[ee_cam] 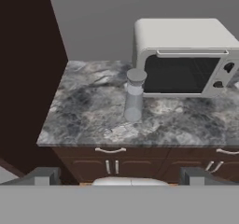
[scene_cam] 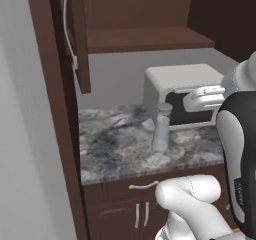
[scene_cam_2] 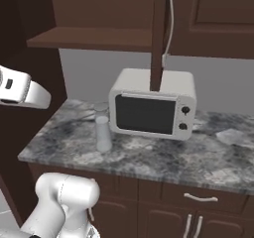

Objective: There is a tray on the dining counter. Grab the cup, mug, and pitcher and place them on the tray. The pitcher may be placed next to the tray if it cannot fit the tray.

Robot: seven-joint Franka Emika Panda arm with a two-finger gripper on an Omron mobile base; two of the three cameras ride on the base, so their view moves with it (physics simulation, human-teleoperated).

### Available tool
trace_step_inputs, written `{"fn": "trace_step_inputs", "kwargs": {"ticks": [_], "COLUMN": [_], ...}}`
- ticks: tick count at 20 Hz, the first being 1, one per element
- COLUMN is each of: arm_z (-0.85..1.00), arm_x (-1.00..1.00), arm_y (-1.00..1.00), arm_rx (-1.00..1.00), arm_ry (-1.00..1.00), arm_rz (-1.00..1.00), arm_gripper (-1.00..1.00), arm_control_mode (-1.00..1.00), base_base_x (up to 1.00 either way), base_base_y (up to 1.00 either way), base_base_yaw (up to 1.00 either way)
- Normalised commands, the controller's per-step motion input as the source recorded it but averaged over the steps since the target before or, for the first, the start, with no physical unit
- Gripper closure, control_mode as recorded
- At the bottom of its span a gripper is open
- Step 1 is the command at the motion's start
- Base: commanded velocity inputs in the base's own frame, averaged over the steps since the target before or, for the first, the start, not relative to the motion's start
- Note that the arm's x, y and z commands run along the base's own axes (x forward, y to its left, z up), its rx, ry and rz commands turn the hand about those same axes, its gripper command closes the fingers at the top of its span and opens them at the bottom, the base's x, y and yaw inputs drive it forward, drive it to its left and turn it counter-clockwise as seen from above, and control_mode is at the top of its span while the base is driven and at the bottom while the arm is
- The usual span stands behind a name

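The pitcher (scene_cam: 162, 127) stands upright on the marbled counter (scene_cam: 110, 149), toward its left half and near mid-depth, just in front of the white microwave's (scene_cam: 182, 91) lower left corner. Dark wooden cabinets (scene_cam: 125, 209) with pale handles sit below the counter's front edge.

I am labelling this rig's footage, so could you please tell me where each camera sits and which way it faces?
Left base view: behind the arm to its left, looking forward and down at the marbled counter; white arm links rise at lower right.
Right base view: behind to its right, facing the microwave; arm links at lower left.
Hand view: on the hand, looking along the open gripper at the pitcher, which stands upright before the microwave's left end.
All three share counter, microwave and pitcher.
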Motion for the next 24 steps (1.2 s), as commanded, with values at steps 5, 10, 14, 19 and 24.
{"fn": "trace_step_inputs", "kwargs": {"ticks": [5, 10, 14, 19, 24], "arm_z": [0.0, 0.0, 0.0, 0.0, 0.0], "arm_x": [0.0, 0.0, 0.0, 0.0, 0.0], "arm_y": [0.0, 0.0, 0.0, 0.0, 0.0], "arm_rx": [0.0, 0.0, 0.0, 0.0, 0.0], "arm_ry": [0.0, 0.0, 0.0, 0.0, 0.0], "arm_rz": [0.0, 0.0, 0.0, 0.0, 0.0], "arm_gripper": [-1.0, -1.0, -1.0, -1.0, -1.0], "arm_control_mode": [1.0, 1.0, 1.0, 1.0, 1.0], "base_base_x": [0.26, 0.26, 0.5, 0.6, 0.17], "base_base_y": [-0.48, -0.33, 0.0, 0.2, 0.29], "base_base_yaw": [0.0, 0.0, 0.0, 0.0, 0.0]}}
